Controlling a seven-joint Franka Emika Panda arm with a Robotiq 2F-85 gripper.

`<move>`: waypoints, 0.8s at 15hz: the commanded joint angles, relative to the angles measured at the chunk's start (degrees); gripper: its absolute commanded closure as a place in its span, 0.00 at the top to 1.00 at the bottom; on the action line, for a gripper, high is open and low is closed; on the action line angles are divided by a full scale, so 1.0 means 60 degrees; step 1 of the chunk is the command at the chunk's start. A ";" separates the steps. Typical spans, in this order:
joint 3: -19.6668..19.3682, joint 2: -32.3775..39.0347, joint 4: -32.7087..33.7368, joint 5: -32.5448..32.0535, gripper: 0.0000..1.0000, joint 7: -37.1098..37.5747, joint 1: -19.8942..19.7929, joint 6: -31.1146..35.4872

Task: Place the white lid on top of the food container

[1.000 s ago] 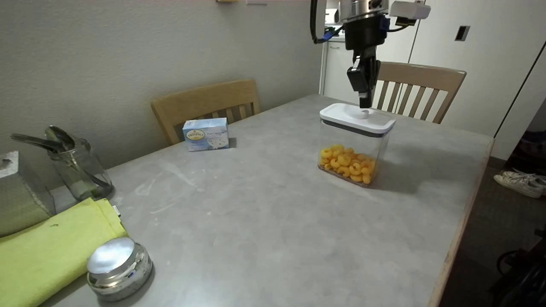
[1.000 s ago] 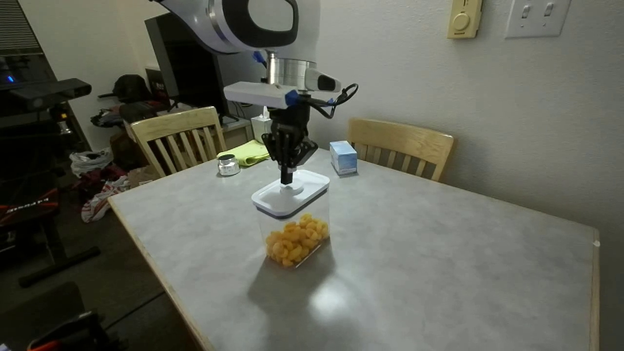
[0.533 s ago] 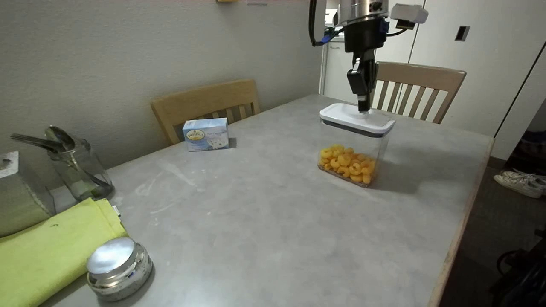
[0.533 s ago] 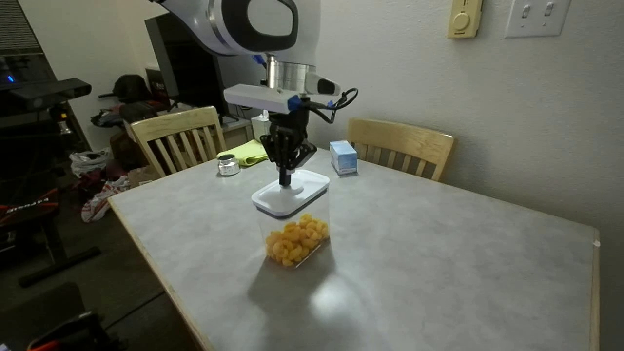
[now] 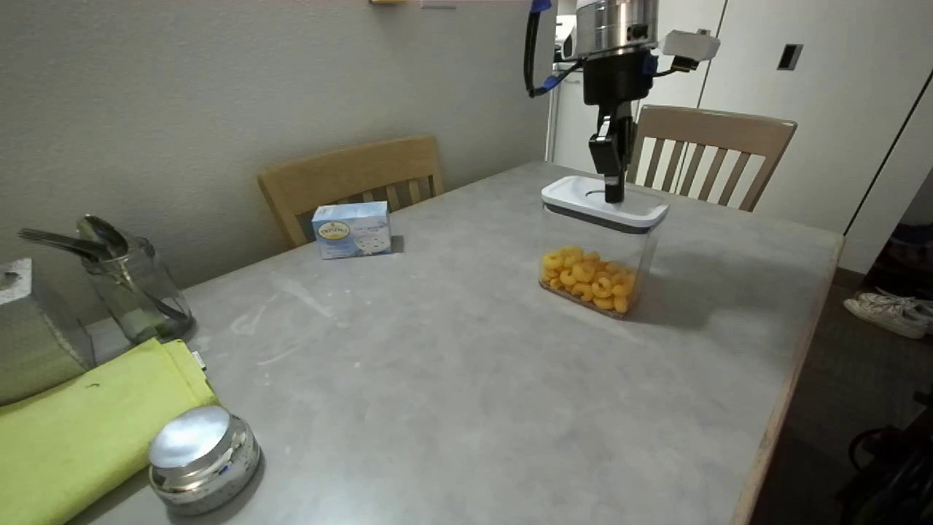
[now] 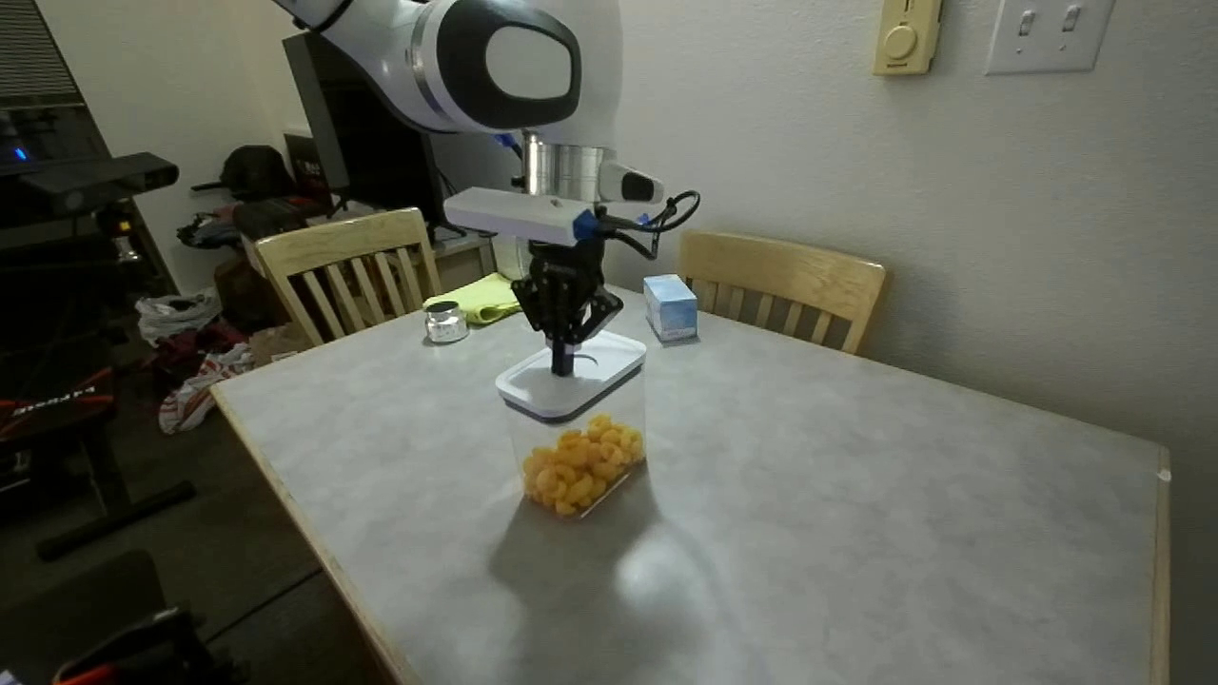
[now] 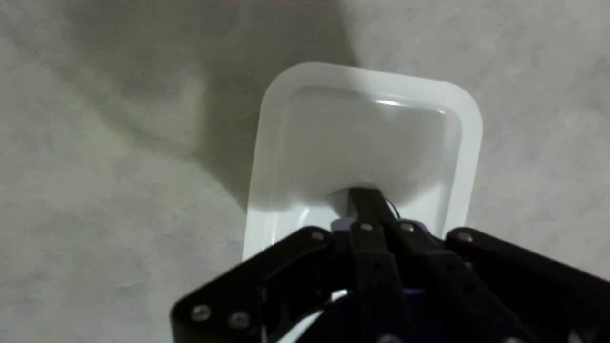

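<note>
White lid lies flat, lengthwise atop the food container.

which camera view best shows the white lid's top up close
The wrist view: it looks down on the white lid up close, though the tool hides much of one end. Both exterior views show both ends, smaller and obliquely, with the lid on the food container.

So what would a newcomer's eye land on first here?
Most likely the clear rectangular plastic container of yellow-orange food pieces, standing on the grey table with a flat white rounded-rectangle lid on top. The slim black claw points down at the lid's middle. Next comes the folded yellow cloth at lower left in an exterior view, beside a round shiny metal jar.
</note>
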 commanded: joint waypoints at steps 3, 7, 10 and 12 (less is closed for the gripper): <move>0.0229 0.0323 -0.0414 0.0064 0.00 -0.0619 -0.0180 0.1513; 0.0103 -0.0194 -0.0424 -0.0554 0.00 -0.0487 -0.0071 0.1222; 0.0197 -0.0540 -0.0417 -0.0463 0.00 -0.0713 -0.0173 0.0884; 0.0205 -0.0726 -0.0423 -0.0403 0.00 -0.0805 -0.0192 0.0855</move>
